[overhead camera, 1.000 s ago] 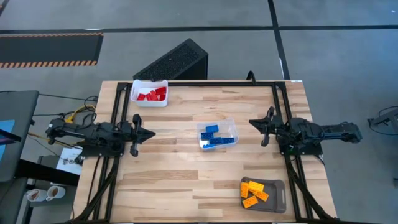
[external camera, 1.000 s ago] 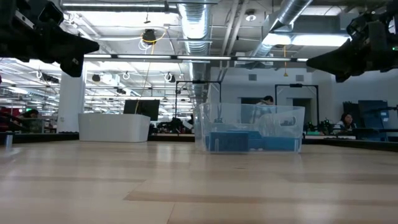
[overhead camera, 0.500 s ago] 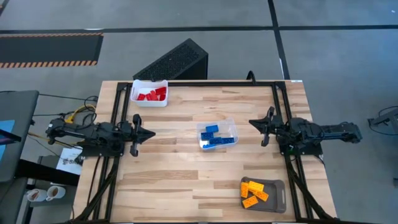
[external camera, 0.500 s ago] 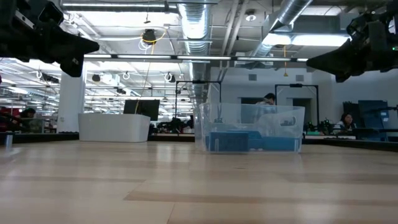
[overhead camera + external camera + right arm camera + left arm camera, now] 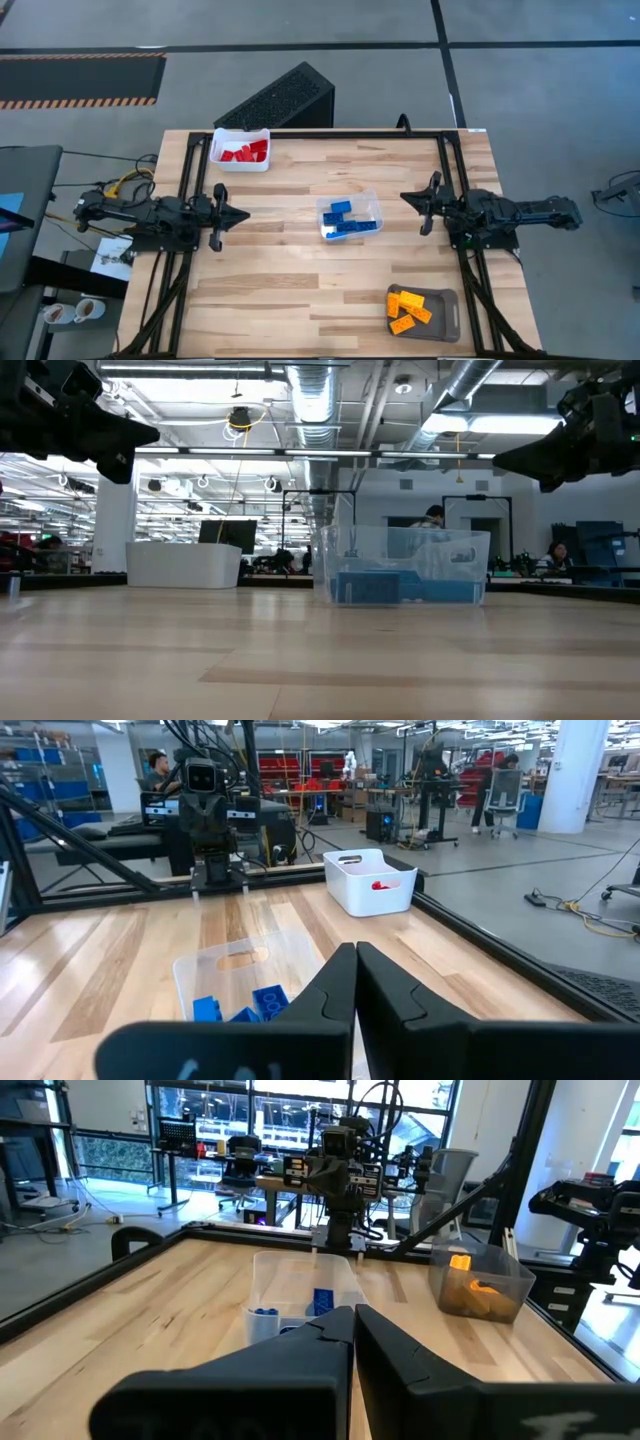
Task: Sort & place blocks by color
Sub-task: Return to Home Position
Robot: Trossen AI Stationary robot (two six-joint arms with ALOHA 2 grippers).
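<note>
All blocks lie sorted in containers. Red blocks (image 5: 244, 152) fill the white bin (image 5: 262, 163) at the far left. Blue blocks (image 5: 346, 222) sit in the clear tub (image 5: 372, 205) at the table's middle. Orange blocks (image 5: 406, 306) rest on the grey tray (image 5: 447, 312) at the near right. My left gripper (image 5: 242, 215) hovers shut over the left edge; its shut fingers (image 5: 352, 1330) point at the tub. My right gripper (image 5: 406, 197) hangs shut near the right edge, also facing the tub, as its wrist view (image 5: 355, 965) shows.
A black metal frame (image 5: 300, 135) runs along the table's far and side edges. A dark slanted box (image 5: 280, 100) stands behind the far edge. Bare wood lies between the containers and along the near left of the table (image 5: 260, 300). People show in the room behind.
</note>
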